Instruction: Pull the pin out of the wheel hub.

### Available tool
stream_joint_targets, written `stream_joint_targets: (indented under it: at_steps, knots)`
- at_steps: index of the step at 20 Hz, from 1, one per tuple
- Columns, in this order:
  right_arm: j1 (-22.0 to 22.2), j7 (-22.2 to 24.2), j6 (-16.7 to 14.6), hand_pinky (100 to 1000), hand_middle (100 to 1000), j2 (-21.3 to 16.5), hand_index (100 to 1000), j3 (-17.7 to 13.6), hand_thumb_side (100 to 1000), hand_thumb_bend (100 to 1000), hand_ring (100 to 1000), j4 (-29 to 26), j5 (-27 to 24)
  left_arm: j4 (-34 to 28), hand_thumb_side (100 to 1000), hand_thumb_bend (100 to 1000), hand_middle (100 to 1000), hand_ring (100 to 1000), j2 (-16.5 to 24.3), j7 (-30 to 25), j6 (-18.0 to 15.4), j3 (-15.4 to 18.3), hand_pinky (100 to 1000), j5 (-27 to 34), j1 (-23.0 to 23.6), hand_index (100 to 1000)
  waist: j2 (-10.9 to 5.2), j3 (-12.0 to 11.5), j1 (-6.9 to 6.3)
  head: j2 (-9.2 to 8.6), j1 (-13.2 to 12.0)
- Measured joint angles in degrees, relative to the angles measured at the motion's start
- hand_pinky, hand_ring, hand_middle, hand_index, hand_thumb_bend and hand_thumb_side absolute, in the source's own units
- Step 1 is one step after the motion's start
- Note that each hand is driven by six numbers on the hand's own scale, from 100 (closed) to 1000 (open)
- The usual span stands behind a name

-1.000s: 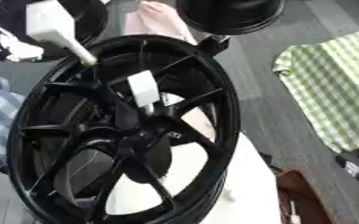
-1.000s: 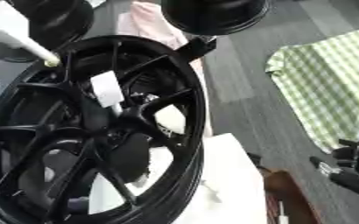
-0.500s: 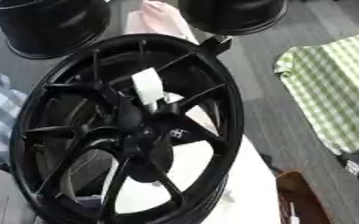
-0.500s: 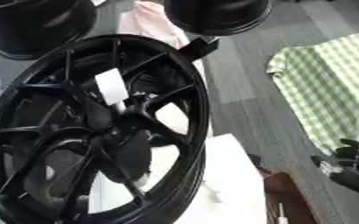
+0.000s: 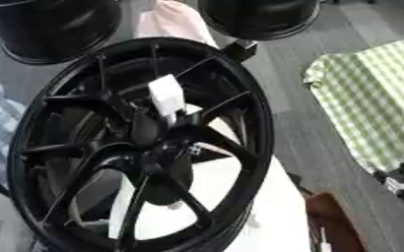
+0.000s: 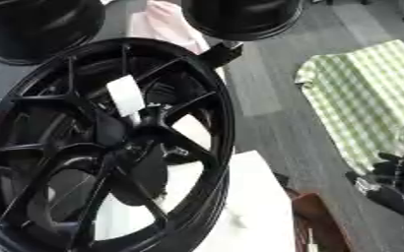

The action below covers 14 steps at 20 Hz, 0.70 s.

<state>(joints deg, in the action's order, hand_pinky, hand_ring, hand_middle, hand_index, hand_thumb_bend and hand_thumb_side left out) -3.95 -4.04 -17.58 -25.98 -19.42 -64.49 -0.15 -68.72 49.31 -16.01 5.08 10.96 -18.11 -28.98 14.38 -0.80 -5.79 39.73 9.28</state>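
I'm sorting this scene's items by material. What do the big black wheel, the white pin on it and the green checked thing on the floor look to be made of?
Wheel: probably cast metal with glossy black paint; highlights gleam along its thin rigid spokes.
White pin: likely plastic; chunky, matte, block-headed.
Green checked piece: fabric, judging by its woven check and soft uneven edges.

Open approach from above to white pin [image 5: 167,97] on black wheel hub [image 5: 141,142]. Spokes crowd it closely; two black rims [image 5: 259,17] behind, checked cloth [image 6: 360,93] apparently well right.
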Motion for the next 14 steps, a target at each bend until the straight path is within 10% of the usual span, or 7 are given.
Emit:
stream_joint_targets:
  at_steps: [4, 14]
  knots:
    - [-0.01, 0.0, 0.0, 657, 601, 0.01, 788, 0.0, 156, 649, 678, 0.0, -0.04, 2.14, 919, 359, 788, 806, -0.55, -4.98, -3.6, 0.72, 854, -2.88, 0.2, 879, 0.01, 0.05, 0.14, -0.01, -0.05]
    - [-0.02, 0.03, 0.03, 657, 601, 0.01, 788, 0.0, 155, 650, 678, 0.01, -0.31, 2.56, 896, 203, 756, 785, -0.95, -6.05, -4.21, 1.65, 835, -4.11, -0.28, 863, 0.01, 0.07, 0.1, -0.01, -0.08]
